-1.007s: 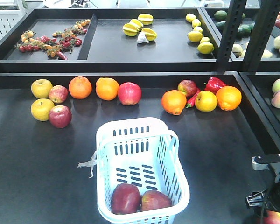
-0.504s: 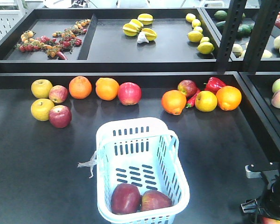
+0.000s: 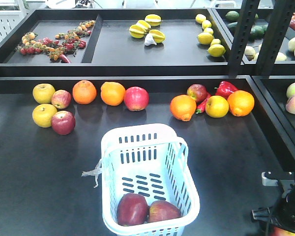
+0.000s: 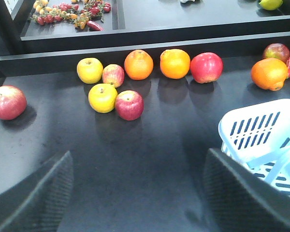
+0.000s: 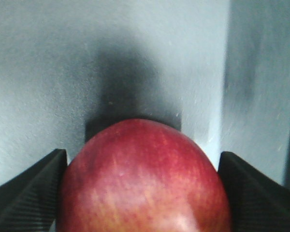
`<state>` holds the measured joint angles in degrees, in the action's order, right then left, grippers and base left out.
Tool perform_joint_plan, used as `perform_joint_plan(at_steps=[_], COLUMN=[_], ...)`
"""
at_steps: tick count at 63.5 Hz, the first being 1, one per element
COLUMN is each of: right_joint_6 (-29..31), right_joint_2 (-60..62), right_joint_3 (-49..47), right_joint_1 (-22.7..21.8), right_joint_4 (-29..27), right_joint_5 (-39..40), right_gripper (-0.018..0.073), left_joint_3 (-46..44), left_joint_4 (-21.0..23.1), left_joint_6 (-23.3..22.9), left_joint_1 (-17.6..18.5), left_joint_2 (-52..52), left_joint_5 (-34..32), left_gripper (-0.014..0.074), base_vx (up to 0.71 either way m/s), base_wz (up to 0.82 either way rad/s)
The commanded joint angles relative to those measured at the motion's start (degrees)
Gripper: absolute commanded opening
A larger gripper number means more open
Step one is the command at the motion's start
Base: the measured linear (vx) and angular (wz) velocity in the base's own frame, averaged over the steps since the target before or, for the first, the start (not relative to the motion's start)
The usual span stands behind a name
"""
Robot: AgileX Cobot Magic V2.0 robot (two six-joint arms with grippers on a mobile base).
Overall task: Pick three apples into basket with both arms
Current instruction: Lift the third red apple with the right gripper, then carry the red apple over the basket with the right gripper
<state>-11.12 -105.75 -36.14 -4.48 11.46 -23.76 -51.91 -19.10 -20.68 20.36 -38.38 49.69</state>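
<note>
The right wrist view shows the third apple [image 5: 144, 179] — it sits between the two fingers [image 5: 26, 193] of the right gripper [image 5: 142, 193], which presses on both its sides. In the front view this gripper [image 3: 285, 223] is at the bottom right corner, well apart from the basket [image 3: 187, 196], where two apples [image 3: 132, 209] lie side by side at the near end. The left gripper [image 4: 135, 193] is spread wide and holds nothing, above bare dark table [image 4: 150, 159] — free room to the left of the basket, in front of the row of fruit [image 4: 175, 63].

mock grocery shop, black produce shelves [image 3: 152, 51], loose fruit, shopping basket [image 3: 152, 147]
</note>
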Motion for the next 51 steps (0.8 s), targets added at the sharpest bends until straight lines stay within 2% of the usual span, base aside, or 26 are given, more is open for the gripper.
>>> perform_joint_plan(at_steps=[1,14,23,34,51], right_joint_6=[0.0,0.5,6.0,12.4,12.7], right_joint_2=[4.5,14.9,23.5,33.0,41.2], right_joint_3=[-0.6,-0.6,-0.6,-0.6,-0.6], right_joint_1=[-0.1,0.0,2.1,11.4,26.0], right_joint_4=[-2.3,-6.0,-11.0,-15.1,-15.1], right_joint_5=[1.4,1.6,1.5,1.5,4.8], right_gripper=[0.0341,0.0341,0.0341,0.0341,0.0341], left_joint_3=[-1.7,-1.7,-1.7,-1.7,-1.7], left_joint_4=[-0.9,-0.9,-0.9,-0.9,-0.9], left_joint_6=[-0.5,-0.5,-0.5,-0.5,-0.5], left_joint_1=[0.1,0.1,0.1,0.1,0.1], left_joint_2=[0.0,0.0,0.0,0.0,0.0], left_joint_5=[-3.3,-3.3,-3.3,-3.3,-3.3], left_gripper=[0.0544,0.0544,0.0544,0.0544,0.0544], base_vx=[0.0,0.0,0.0,0.0,0.0], base_wz=[0.0,0.0,0.0,0.0,0.0])
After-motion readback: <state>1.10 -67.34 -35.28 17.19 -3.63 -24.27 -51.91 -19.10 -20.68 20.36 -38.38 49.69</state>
